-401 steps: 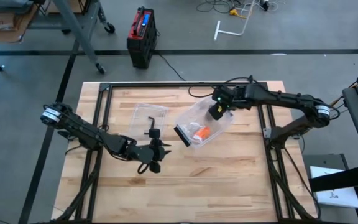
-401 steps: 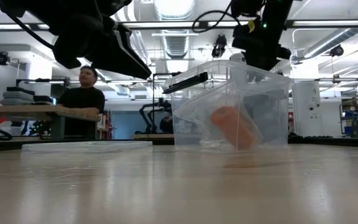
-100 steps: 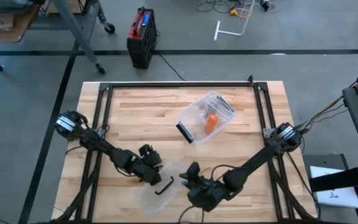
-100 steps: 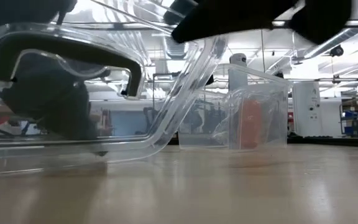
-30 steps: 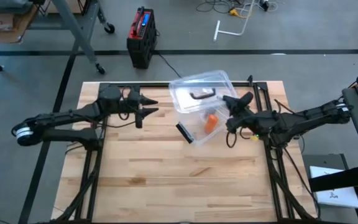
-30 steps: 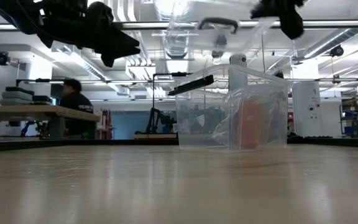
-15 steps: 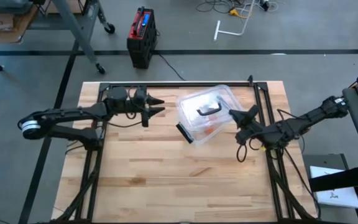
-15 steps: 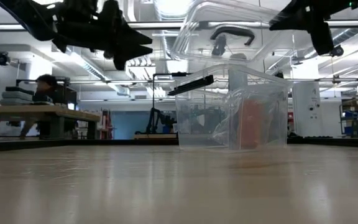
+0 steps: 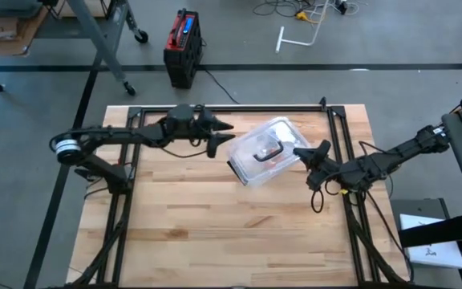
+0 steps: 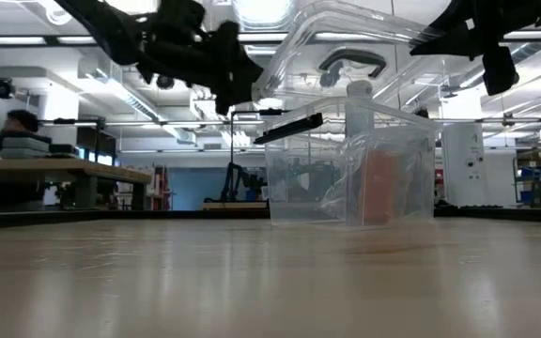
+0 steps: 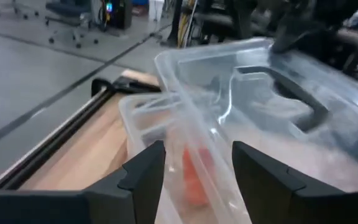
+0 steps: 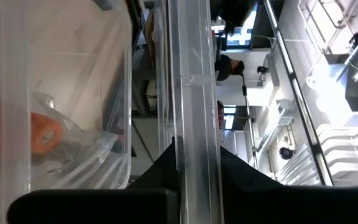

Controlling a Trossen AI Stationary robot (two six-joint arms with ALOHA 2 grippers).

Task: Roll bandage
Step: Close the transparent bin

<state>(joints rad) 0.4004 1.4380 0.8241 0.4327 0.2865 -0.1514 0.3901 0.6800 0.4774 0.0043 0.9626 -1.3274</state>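
Right pincer (image 9: 301,152) pinches the clear lid's (image 9: 265,147) edge over the box holding the orange bandage (image 12: 44,139).

Bright, even light from ceiling strip lamps (image 10: 261,11) fills the room; seen from table height they flare white. The table (image 9: 215,217) gets only soft, faint shadows. The clear lid (image 11: 272,106) looks smeared with motion blur in the left wrist view, and glare streaks its plastic. The near tabletop is out of focus.
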